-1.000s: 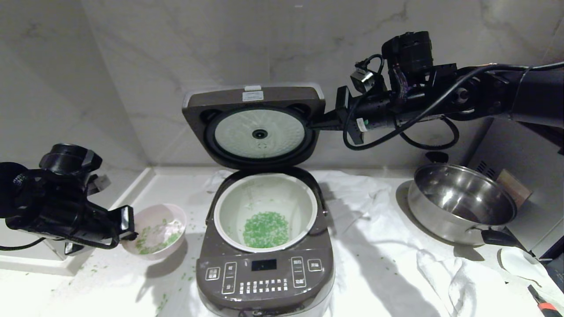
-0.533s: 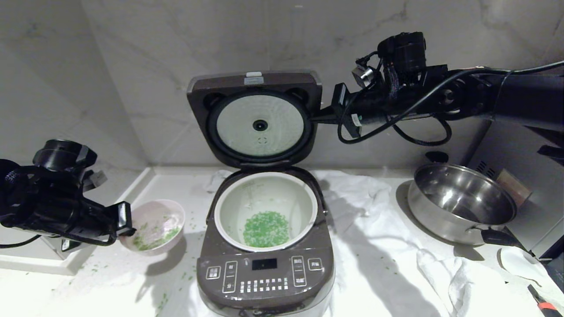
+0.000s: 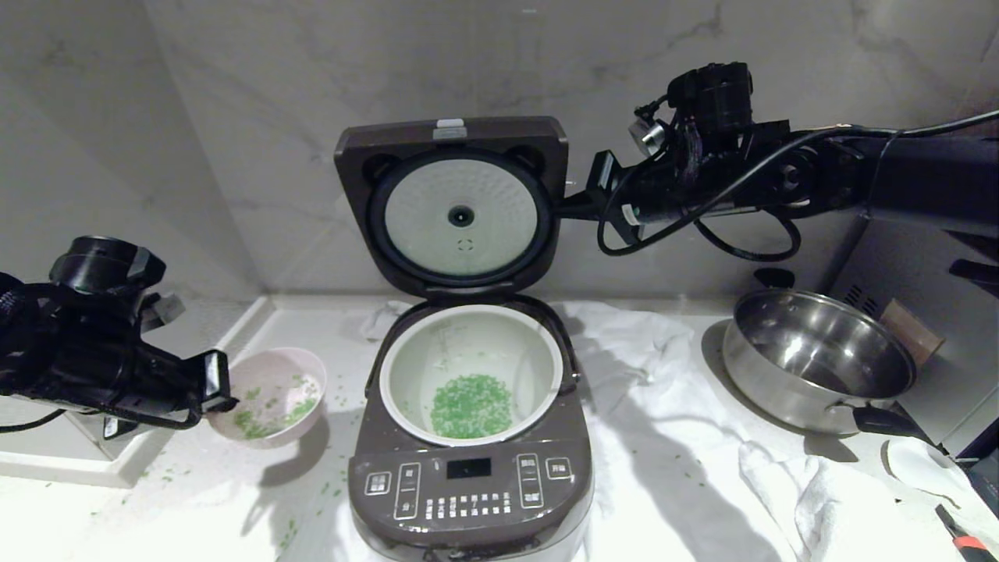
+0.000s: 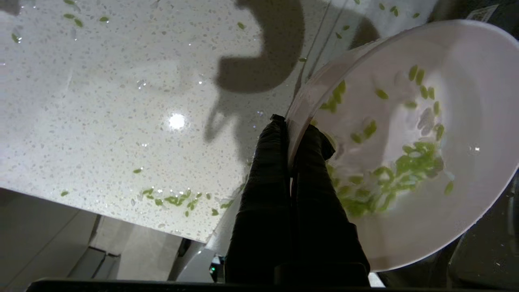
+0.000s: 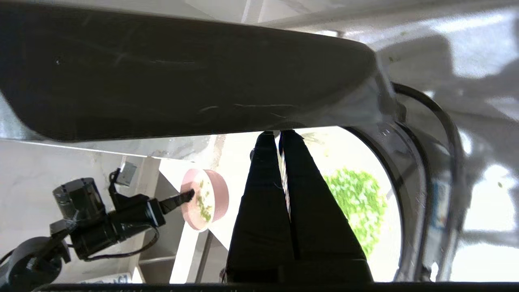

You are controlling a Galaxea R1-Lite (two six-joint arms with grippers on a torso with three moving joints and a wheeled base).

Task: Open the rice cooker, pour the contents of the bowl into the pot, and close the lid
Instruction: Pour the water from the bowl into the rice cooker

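The big dark brown-grey rounded-square rice cooker stands open. Its hinged lid is upright against the marble wall, silvery dimpled inner plate facing out. The right gripper sits at the lid's side edge with its jaws pressed together. In the right wrist view its black fingers end just under the lid's dark rim, though I cannot tell if they actually press on it.

So opening is done, and pouring looks largely done too: a patch of bright green chopped bits lies on the floor of the round cream inner pot. The pour is not clean (stray bits dot the speckled counter beside the cooker).

The left gripper has its jaws clamped on the rim of the small pale pink bowl, one finger inside and one outside. The bowl is tilted, beside the cooker, and some green bits cling to its white inside. Closing the lid is left, and probably setting the bowl down.

As for writing, the front panel carries white labels and a dark display, too small to read. A white sticker on the lid's top edge is equally illegible.
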